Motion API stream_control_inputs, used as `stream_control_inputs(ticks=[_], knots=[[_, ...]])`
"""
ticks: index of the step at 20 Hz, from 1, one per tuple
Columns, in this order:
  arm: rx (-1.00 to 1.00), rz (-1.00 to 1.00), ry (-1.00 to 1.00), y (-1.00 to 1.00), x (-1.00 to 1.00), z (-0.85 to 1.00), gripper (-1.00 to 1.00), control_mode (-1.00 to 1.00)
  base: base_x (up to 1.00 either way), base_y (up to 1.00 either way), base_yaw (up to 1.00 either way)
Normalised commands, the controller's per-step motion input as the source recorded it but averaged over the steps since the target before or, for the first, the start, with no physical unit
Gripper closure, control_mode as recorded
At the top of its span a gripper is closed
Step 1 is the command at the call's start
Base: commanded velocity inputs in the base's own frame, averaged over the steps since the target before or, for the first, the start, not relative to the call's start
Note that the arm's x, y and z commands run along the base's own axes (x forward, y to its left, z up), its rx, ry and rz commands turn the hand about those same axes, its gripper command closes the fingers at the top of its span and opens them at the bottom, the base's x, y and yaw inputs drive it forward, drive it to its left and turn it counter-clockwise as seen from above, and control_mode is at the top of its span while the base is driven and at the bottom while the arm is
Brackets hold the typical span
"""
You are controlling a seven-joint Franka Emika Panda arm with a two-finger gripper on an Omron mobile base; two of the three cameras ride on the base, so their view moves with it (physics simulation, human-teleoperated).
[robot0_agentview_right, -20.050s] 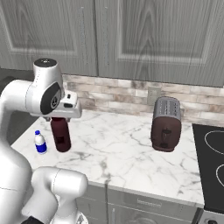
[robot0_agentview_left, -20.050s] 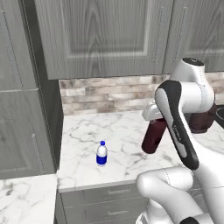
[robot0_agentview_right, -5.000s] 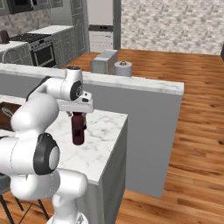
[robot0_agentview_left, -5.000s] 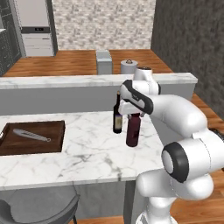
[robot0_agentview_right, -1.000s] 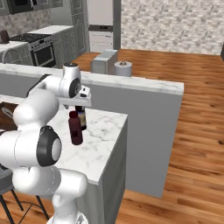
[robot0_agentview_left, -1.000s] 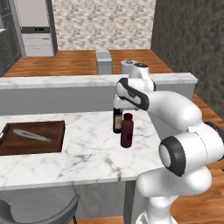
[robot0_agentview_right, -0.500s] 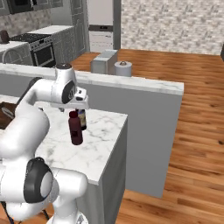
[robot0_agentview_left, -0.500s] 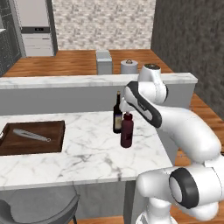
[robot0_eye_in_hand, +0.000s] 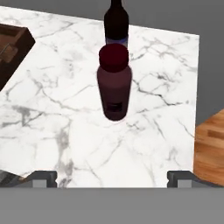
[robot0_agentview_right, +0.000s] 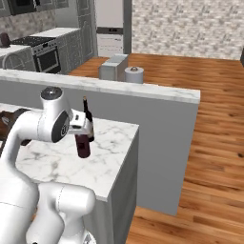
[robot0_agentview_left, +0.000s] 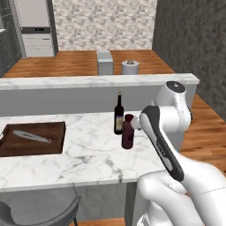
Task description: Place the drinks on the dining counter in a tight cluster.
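Two bottles stand upright on your dining counter (robot0_agentview_left: pixel 88 154): maroon bottle (robot0_eye_in_hand: pixel 114 83) central, wine bottle (robot0_eye_in_hand: pixel 116 19) just beside at 12 o'clock. Gripper (robot0_eye_in_hand: pixel 111 177) released, jaws wide, holding nothing.

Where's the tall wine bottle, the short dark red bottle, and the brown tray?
wine bottle (robot0_agentview_left: pixel 118 117), left base view, on its dark body below the neck.
maroon bottle (robot0_eye_in_hand: pixel 114 87), hand view, on the middle of its body.
brown tray (robot0_agentview_left: pixel 26 145), left base view, on its bare floor near the front.
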Motion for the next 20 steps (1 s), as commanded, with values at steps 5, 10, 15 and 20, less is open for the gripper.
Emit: stream_control_inputs(ticks=[5,10,15,20], knots=[[0.00,0.00,-0.07,0.00,-0.38,0.81,-1.00,-1.00,0.00,0.00,0.00],[0.00,0.00,0.00,-0.01,-0.03,0.76,-1.00,-1.00,0.00,0.00,0.00],[0.00,0.00,0.01,-0.02,0.00,0.38,-1.00,-1.00,0.00,0.00,0.00],[-0.01,0.00,0.11,0.00,-0.05,0.14,-1.00,-1.00,0.00,0.00,0.00]])
